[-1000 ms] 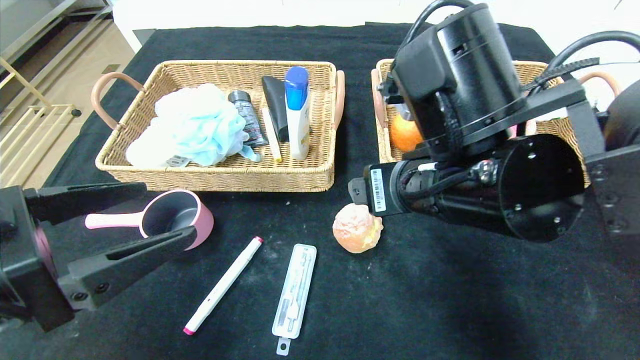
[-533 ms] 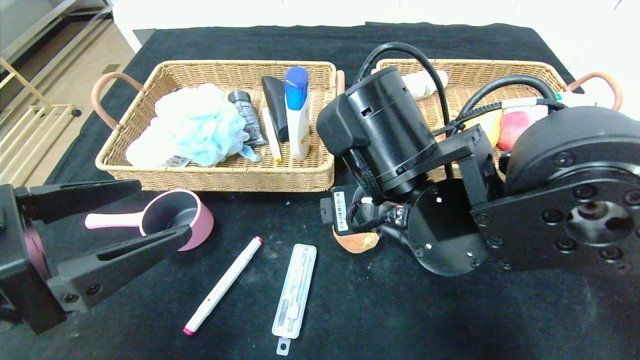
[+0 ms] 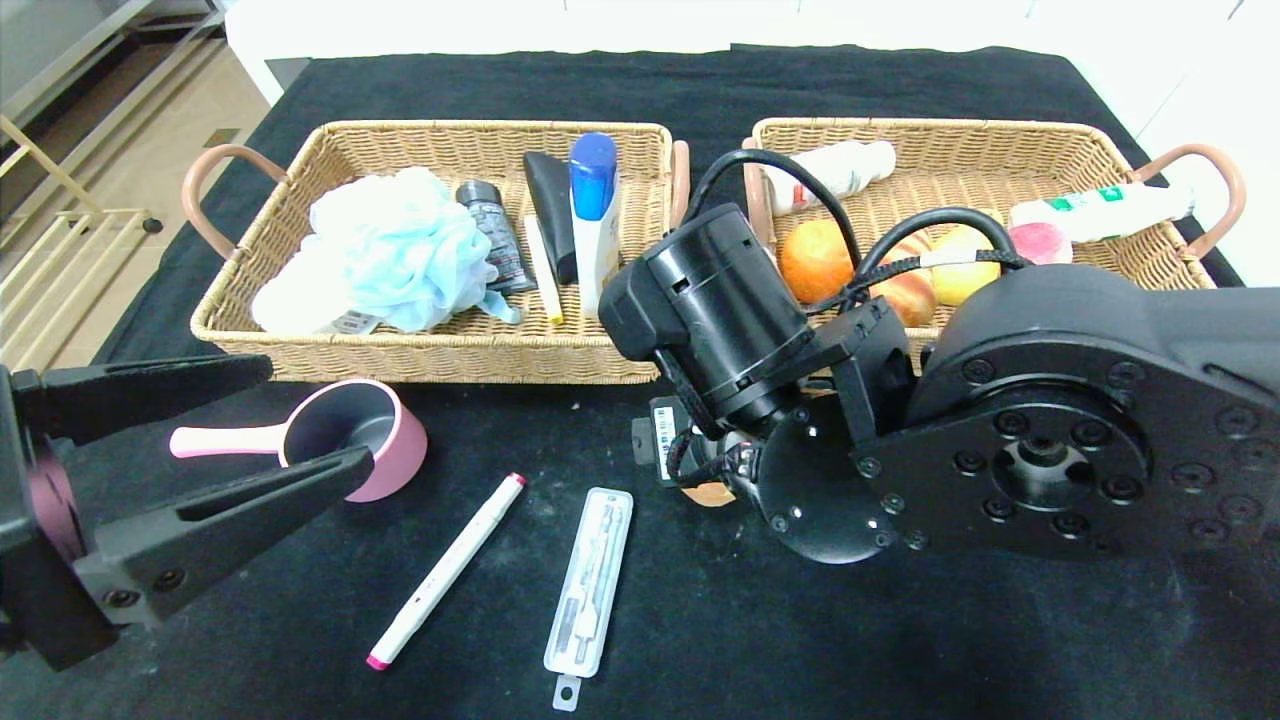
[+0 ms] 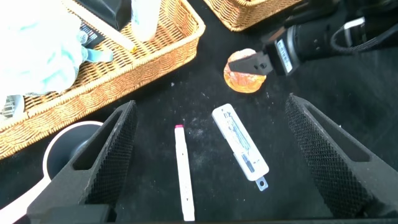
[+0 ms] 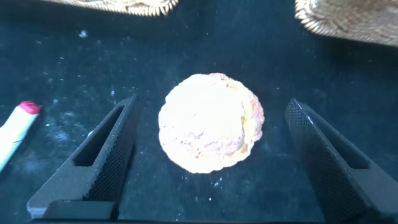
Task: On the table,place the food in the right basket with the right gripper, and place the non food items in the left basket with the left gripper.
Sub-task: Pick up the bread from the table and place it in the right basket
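A black table (image 3: 900, 640) lies in front of you with two wicker baskets at its far side. The left basket (image 3: 440, 350) holds a bath sponge, bottles and tubes; the right basket (image 3: 1090, 150) holds fruit and two white bottles.

Your right arm fills the middle of the head view, reaching down between the baskets. Your right gripper (image 5: 208, 162) is wide open, its fingers (image 5: 106, 155) standing on either side of a round bread bun on the table, just in front of the right basket, not yet touching it.

Your left gripper (image 4: 214, 155) is also wide open and empty, hovering near the table's front left over a pink scoop (image 3: 350, 440), a white marker pen (image 3: 445, 570) and a flat plastic packet (image 3: 590, 580).

The step in hand looks like picking up the last loose food item. The next move likely calls for lowering, closing gently on the bread bun, then lifting it over the basket rim.
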